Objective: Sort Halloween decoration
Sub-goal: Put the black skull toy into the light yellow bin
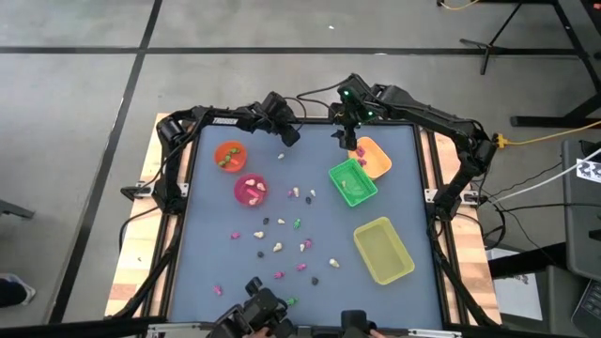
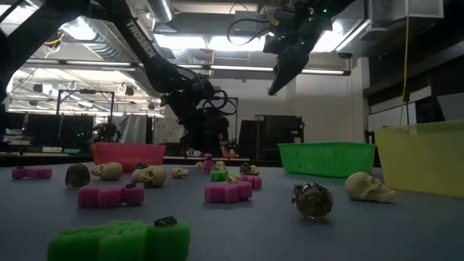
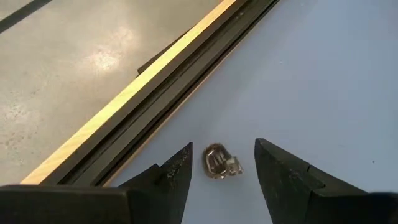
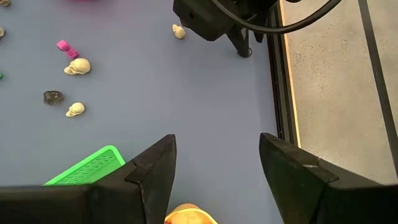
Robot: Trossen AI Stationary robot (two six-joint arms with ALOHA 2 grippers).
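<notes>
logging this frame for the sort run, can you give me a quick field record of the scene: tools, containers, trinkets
left tool: open, low at the table's far edge, fingers either side of a dark clear trinket, not gripping it
right tool: open, empty, raised above the orange tray
cups: orange cup and pink cup, both with pieces inside
trays: green tray and yellow tray
loose trinkets: pink, green, cream skulls and dark ones scattered over the table

"TROSSEN" on left arm [image 2: 141, 40].
</notes>
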